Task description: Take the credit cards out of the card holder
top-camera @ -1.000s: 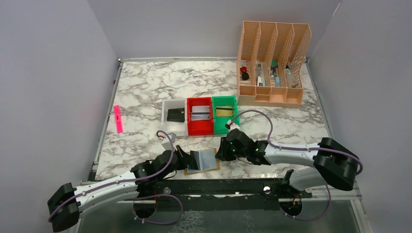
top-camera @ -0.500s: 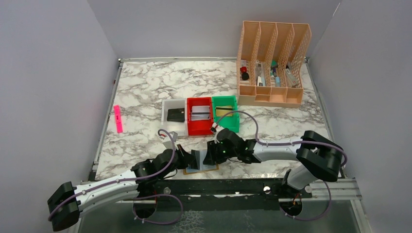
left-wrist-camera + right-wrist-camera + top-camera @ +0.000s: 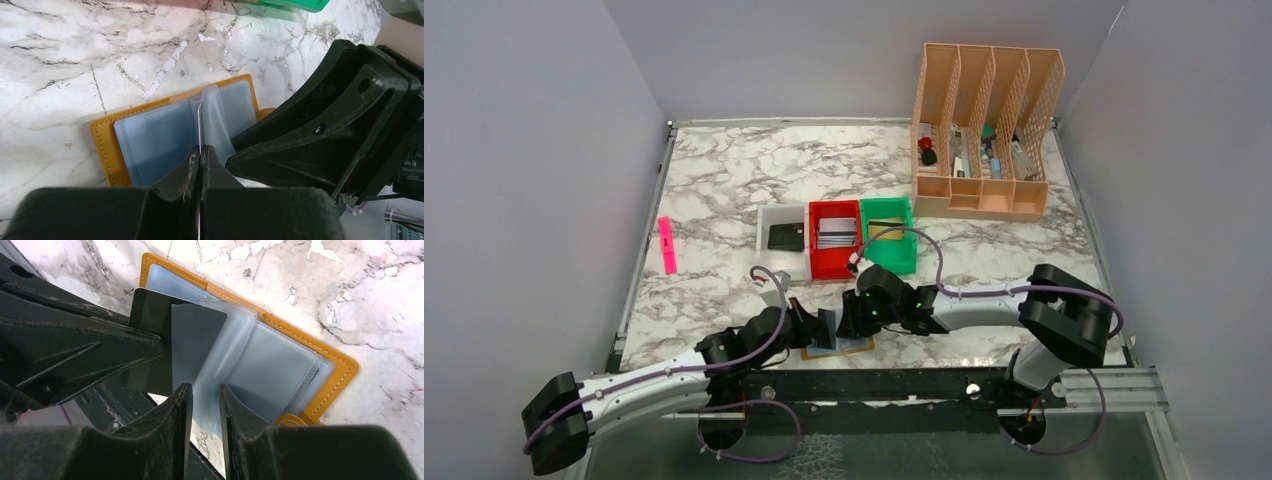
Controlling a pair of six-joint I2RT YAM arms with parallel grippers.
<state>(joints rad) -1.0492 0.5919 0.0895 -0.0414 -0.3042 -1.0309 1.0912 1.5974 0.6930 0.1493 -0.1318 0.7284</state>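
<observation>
The card holder point(image 3: 856, 346) point(image 3: 150, 135) point(image 3: 300, 365) lies open near the table's front edge, tan-brown with pale blue panels. My left gripper point(image 3: 824, 325) point(image 3: 201, 150) is shut on the edge of a dark grey credit card point(image 3: 150, 340) that stands upright, partly inside a translucent sleeve point(image 3: 220, 370) point(image 3: 217, 120). My right gripper point(image 3: 849, 320) point(image 3: 206, 390) faces it from the right. Its jaws stand a little apart with the lifted sleeve between them. The two grippers nearly touch over the holder.
White bin point(image 3: 782, 240), red bin point(image 3: 835, 262) and green bin point(image 3: 889, 262) stand in a row behind the holder, each with cards inside. A peach desk organizer point(image 3: 984, 130) is at the back right. A pink strip point(image 3: 666, 245) lies at the left.
My right gripper has moved left, up against the left gripper, and its jaws now straddle the sleeve. The lifted sleeve and card have turned more upright. The left arm has barely moved.
</observation>
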